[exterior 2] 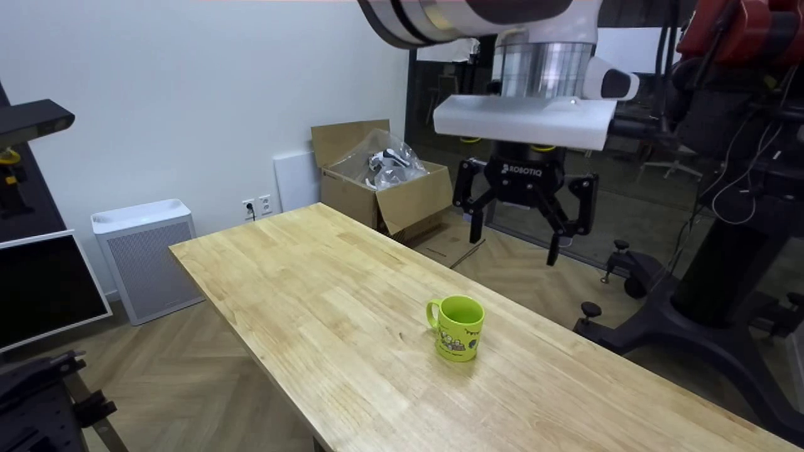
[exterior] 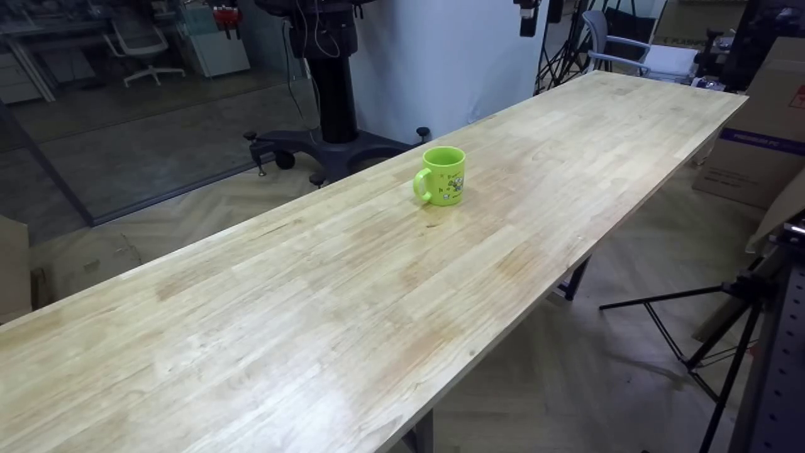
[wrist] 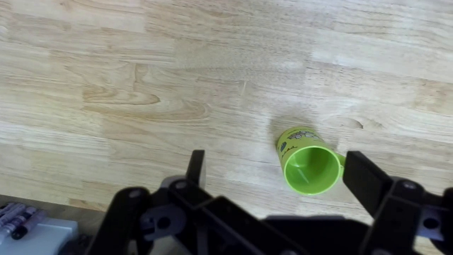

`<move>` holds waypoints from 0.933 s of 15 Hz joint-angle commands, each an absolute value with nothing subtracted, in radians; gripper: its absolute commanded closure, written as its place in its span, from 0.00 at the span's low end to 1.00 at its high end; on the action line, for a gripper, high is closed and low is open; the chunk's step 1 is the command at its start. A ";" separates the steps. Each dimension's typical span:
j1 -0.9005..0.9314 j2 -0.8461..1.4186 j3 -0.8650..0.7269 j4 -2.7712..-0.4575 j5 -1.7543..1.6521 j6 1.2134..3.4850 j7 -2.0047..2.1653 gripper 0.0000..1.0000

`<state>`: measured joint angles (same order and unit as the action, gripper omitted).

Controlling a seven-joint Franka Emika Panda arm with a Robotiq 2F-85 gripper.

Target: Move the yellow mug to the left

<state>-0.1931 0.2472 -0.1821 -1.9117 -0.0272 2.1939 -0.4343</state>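
The yellow mug is lime green and glossy, with cartoon prints. It stands upright on the long wooden table in both exterior views (exterior: 445,179) (exterior 2: 458,333), near one long edge. In the wrist view the mug (wrist: 300,148) shows its open rim, with its handle partly hidden behind the right finger. My gripper (exterior 2: 514,246) is open and empty, held well above the table and apart from the mug. In the wrist view the gripper (wrist: 275,155) has its fingers wide apart, with the mug below and nearer the right finger.
The wooden table (exterior: 283,302) runs long across the scene; its edges show in both exterior views. A black wheeled stand (exterior 2: 710,307) is beside its long edge. An open cardboard box (exterior 2: 352,194) sits past the table's end. Markers (wrist: 21,219) lie beyond the table edge in the wrist view.
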 commanded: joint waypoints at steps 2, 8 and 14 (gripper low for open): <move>-0.210 0.305 -0.147 -1.869 -0.035 2.188 -0.427 0.00; -0.193 0.306 -0.154 -1.883 -0.081 2.225 -0.374 0.00; -0.118 0.442 -0.143 -1.812 -0.213 2.310 -0.190 0.00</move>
